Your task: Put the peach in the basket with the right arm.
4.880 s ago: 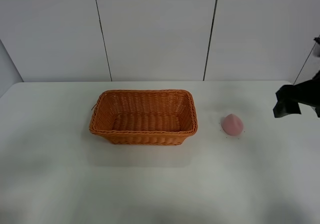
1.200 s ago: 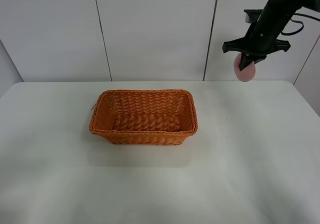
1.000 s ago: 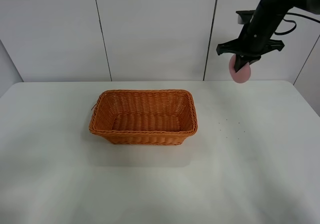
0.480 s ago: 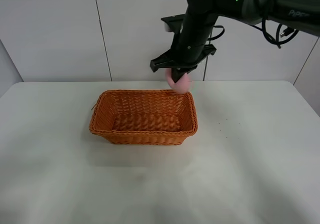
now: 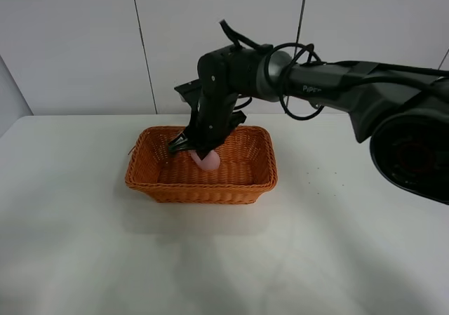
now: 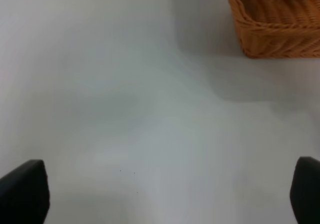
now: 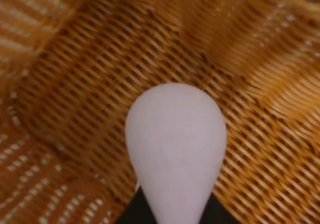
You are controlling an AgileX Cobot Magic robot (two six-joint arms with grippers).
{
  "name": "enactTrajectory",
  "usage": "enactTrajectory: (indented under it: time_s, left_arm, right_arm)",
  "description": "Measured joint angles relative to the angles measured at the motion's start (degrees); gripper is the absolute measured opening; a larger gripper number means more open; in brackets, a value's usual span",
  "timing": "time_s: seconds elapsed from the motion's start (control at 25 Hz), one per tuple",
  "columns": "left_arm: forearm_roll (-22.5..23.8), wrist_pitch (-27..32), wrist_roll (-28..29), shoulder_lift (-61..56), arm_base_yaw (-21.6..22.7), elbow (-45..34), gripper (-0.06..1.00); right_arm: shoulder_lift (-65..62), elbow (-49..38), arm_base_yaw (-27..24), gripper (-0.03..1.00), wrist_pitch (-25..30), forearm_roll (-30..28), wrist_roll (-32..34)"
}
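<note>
The pale pink peach [image 5: 208, 160] is down inside the orange-brown wicker basket [image 5: 210, 191], near its middle. My right gripper [image 5: 202, 149] is shut on it, the black arm reaching in from the right over the back rim. The right wrist view shows the peach [image 7: 175, 143] between the dark fingertips [image 7: 134, 210], tip outward, close over the woven basket floor [image 7: 75, 59]. Whether it touches the floor I cannot tell. My left gripper [image 6: 164, 191] shows only in the left wrist view, open and holding nothing, well above the white table with a basket corner [image 6: 275, 24] ahead of it.
The basket stands mid-table on a white tabletop [image 5: 337, 245]. A white panelled wall [image 5: 210, 41] rises behind the table's back edge. The right arm's links [image 5: 351, 76] stretch across the space above the table's right half.
The right arm has picked the peach up from the table at the right, carried it leftward over the basket's back rim, and lowered it into the basket. The basket has not moved.
</note>
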State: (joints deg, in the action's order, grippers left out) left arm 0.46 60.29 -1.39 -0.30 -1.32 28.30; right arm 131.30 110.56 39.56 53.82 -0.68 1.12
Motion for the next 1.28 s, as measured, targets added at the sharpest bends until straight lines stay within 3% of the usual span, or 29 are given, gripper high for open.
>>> enactTrajectory:
  time_s: [0.12, 0.36, 0.44, 0.76, 1.04, 1.28]
  left_arm:
    - [0.0, 0.0, 0.0, 0.0, 0.0, 0.0, 0.99]
    - [0.0, 0.0, 0.0, 0.0, 0.0, 0.0, 0.99]
    - [0.0, 0.0, 0.0, 0.0, 0.0, 0.0, 0.99]
    - [0.0, 0.0, 0.0, 0.0, 0.0, 0.0, 0.99]
    - [0.0, 0.0, 0.0, 0.0, 0.0, 0.0, 0.99]
    - [0.0, 0.0, 0.0, 0.0, 0.0, 0.0, 0.99]
  right_arm:
    - [1.67, 0.0, -0.04, 0.06, -0.08, -0.02, 0.0]
    - [1.79, 1.14, -0.04, 0.54, 1.42, 0.68, 0.0]
    - [1.75, 3.35, -0.04, 0.61, 3.3, 0.68, 0.05]
    - [1.67, 20.13, -0.04, 0.65, 14.6, -0.17, 0.53]
    - [1.49, 26.3, -0.94, 0.65, 15.61, -1.94, 0.74]
    - [1.55, 26.3, -7.2, 0.65, 15.74, -1.35, 0.9]
